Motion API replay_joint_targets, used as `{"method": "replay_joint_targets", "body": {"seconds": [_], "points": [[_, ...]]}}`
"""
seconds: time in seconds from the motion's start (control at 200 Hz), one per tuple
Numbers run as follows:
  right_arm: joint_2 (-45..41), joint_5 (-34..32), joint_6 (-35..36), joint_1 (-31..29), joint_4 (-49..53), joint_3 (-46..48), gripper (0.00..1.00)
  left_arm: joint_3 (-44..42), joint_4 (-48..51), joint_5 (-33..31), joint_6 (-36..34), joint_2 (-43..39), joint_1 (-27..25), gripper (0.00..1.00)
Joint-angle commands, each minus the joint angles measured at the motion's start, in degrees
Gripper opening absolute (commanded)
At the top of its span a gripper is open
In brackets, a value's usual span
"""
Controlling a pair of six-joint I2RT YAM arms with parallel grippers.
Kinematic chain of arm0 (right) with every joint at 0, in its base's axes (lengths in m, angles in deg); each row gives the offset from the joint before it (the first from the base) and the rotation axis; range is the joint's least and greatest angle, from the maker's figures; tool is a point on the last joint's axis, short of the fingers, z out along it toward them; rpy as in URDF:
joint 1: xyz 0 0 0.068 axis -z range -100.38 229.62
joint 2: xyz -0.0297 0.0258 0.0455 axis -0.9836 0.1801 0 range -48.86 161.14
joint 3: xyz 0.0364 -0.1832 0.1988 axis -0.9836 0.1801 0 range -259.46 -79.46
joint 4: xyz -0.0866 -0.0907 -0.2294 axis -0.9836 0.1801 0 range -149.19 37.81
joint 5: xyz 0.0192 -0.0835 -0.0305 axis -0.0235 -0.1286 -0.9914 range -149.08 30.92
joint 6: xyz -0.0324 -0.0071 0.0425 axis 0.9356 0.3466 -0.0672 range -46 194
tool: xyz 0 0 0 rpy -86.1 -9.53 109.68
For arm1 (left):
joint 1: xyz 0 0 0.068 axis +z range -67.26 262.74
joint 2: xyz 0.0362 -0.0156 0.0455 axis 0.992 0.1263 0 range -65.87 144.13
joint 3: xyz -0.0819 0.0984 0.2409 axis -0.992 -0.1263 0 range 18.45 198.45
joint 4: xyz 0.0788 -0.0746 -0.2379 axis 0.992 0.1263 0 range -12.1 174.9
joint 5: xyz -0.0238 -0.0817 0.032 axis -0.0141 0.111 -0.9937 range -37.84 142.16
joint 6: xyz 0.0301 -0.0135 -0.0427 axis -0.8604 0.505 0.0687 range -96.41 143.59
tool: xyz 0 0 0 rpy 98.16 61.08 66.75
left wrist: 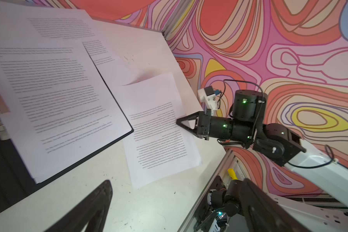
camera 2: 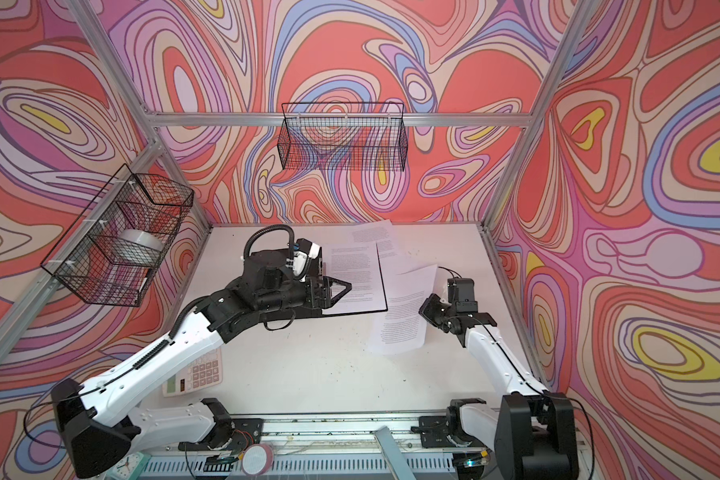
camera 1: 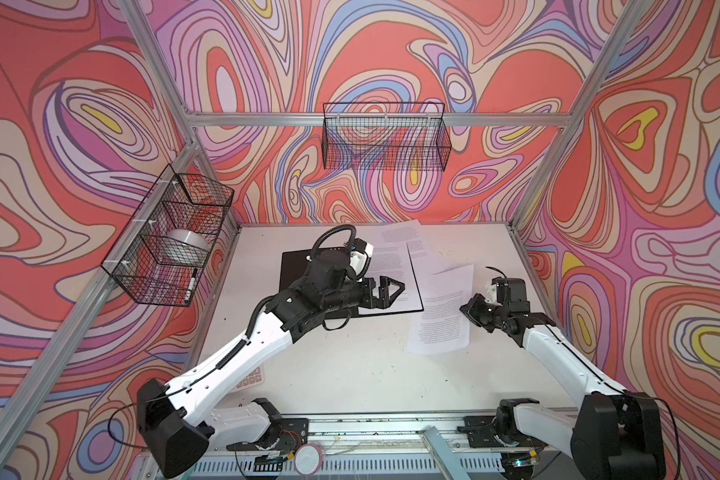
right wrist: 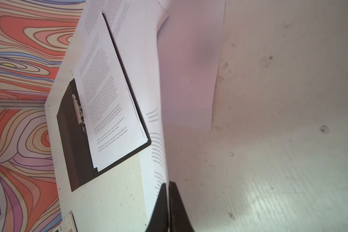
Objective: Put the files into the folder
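The folder (camera 1: 296,266) lies open on the table, black inside up, its metal clip (right wrist: 78,112) showing in the right wrist view. A stack of files (camera 1: 391,266) rests on its right half. My left gripper (camera 1: 391,295) hovers over that stack, open and holding nothing; in the left wrist view its fingers (left wrist: 92,206) stand wide apart. Right of the folder lies a loose printed sheet (camera 1: 441,320). My right gripper (camera 1: 463,308) is shut on this sheet's right edge, and the sheet (right wrist: 155,120) curls up between the closed jaws. More files (camera 1: 404,232) stick out behind the folder.
A calculator (camera 2: 196,374) lies at the front left, partly under my left arm. A wire basket (camera 1: 167,241) on the left wall holds a tape roll (camera 1: 186,245) and a marker (camera 1: 191,284). Another wire basket (camera 1: 387,137) hangs on the back wall. Aluminium frame posts stand at the table's corners.
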Motion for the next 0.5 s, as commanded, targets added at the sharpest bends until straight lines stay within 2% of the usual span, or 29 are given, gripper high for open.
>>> {"method": "replay_joint_targets", "body": {"seconds": [0.0, 0.2, 0.315, 0.371, 0.436, 0.496], "points": [[-2.81, -3.93, 2.51, 0.09, 6.38, -4.22, 0.00, -1.81, 7.99, -9.91, -6.70, -5.04, 0.14, 1.00], [-3.64, -4.07, 5.62, 0.10, 11.44, -10.30, 0.00, -9.13, 3.43, -18.48, -15.33, -13.53, 0.14, 1.00], [-2.80, -3.52, 6.08, 0.07, 12.13, -12.95, 0.00, -14.29, -0.82, -20.44, -15.96, -15.07, 0.22, 1.00], [-2.11, -3.82, 6.25, 0.01, 12.50, -14.39, 0.00, -16.49, -2.59, -19.31, -15.12, -14.93, 0.51, 1.00], [-1.34, -3.29, 6.38, 0.01, 12.70, -16.36, 0.00, -16.82, -2.02, -14.72, -13.85, -14.18, 2.28, 1.00], [-0.31, -2.20, 6.54, -0.24, 12.50, -18.45, 0.00, -16.49, -1.55, -13.85, -15.31, -13.48, 2.51, 1.00]]}}
